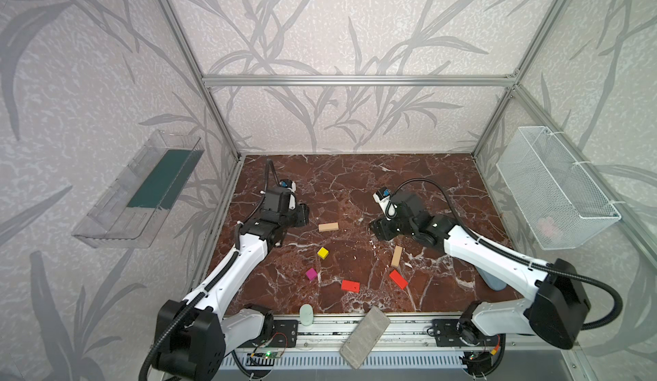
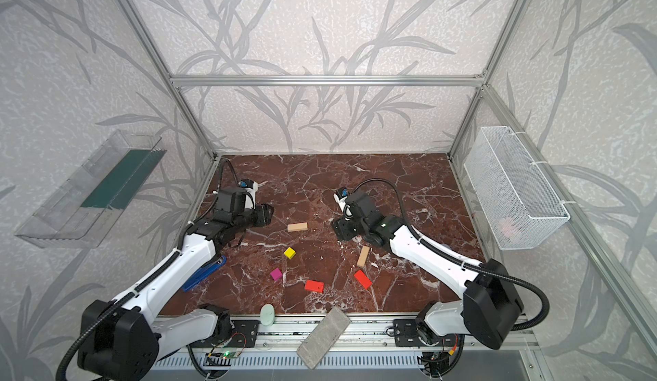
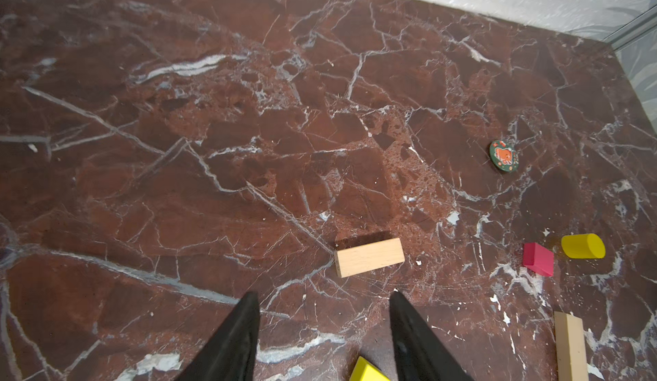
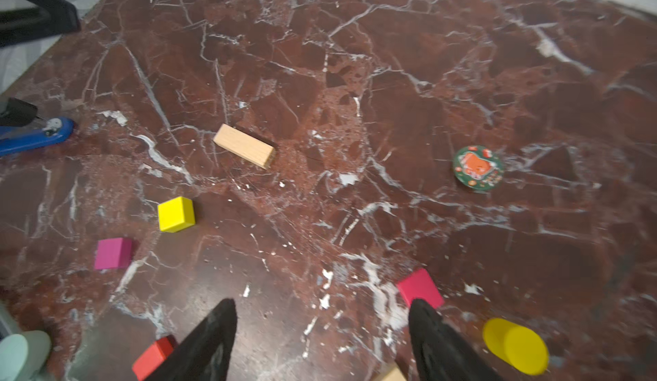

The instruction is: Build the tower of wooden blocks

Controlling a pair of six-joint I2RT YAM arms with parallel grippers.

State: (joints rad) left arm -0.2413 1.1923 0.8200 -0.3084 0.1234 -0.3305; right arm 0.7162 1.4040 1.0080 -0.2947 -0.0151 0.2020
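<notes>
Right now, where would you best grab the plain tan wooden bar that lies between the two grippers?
Probably at mid-length, pinching the two long sides of the plain tan wooden bar from straight above. It lies flat with nothing touching it, and its narrow width suits the jaws. The left gripper, open, faces it.

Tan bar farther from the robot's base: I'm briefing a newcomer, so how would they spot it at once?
On the red marble tabletop, look at the open gap between the left gripper and right gripper. The tan bar lies there crosswise, beyond the yellow cube. The other tan bar points roughly front to back beside a red block.
</notes>
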